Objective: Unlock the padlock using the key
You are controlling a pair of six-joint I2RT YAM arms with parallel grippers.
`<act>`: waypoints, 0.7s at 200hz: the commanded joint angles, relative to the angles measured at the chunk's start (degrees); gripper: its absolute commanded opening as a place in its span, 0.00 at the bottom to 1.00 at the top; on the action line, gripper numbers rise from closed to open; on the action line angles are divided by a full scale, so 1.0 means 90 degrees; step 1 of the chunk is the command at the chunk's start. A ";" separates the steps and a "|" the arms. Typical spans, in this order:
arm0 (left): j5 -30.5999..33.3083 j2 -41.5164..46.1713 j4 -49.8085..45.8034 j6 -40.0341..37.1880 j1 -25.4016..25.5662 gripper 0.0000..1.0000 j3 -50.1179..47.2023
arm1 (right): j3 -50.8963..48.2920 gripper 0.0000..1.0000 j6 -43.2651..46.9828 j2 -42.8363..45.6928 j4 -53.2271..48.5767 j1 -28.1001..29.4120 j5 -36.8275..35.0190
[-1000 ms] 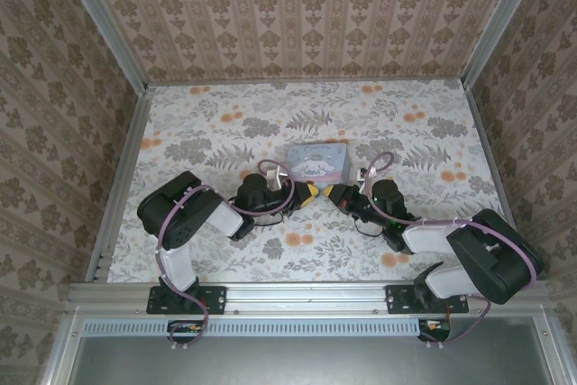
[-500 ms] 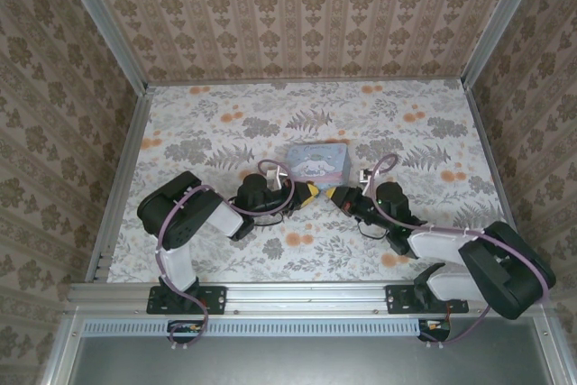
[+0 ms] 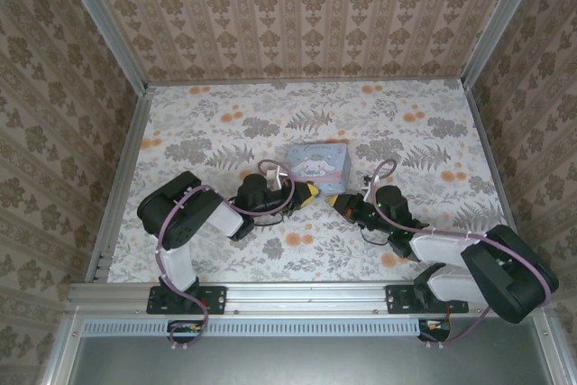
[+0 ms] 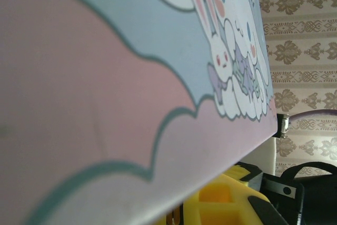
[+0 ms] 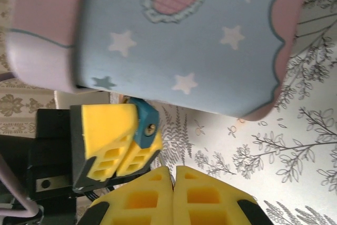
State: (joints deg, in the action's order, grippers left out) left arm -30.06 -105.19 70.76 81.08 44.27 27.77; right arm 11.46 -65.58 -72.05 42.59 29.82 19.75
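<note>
While the left pincer (image 5: 136, 139) grips the tiny teal squarish metal padlock (image 5: 143, 122) between its yellow pads, the right pincer (image 5: 172, 172) sits just beside it, fingers pressed together, the pastel blue-and-pink cartoon tin (image 5: 184, 40) close ahead of both.

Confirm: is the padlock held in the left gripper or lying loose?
Held. In the right wrist view the teal padlock sits pinched between the left gripper's shut yellow fingers, beside the cartoon tin.

Overhead view, wrist cameras close against tin (image 3: 315, 161)
</note>
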 commanded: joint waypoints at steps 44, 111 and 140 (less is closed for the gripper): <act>0.0003 -0.0055 0.0297 0.0066 0.0041 0.00 0.0059 | 0.0353 0.00 -0.0008 -0.0348 0.0306 -0.0023 0.0105; 0.0006 -0.0031 0.0304 0.0059 0.0044 0.00 0.0049 | 0.0513 0.00 -0.0071 -0.0663 0.0510 0.0006 0.0135; 0.0001 -0.0022 0.0302 0.0054 0.0047 0.00 0.0030 | 0.0523 0.00 -0.0138 -0.0781 0.0675 0.0026 0.0133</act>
State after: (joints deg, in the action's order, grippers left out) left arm -30.04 -105.19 70.74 81.08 44.27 27.77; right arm 14.81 -66.24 -78.06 45.30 29.85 20.10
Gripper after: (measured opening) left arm 0.085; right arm 0.067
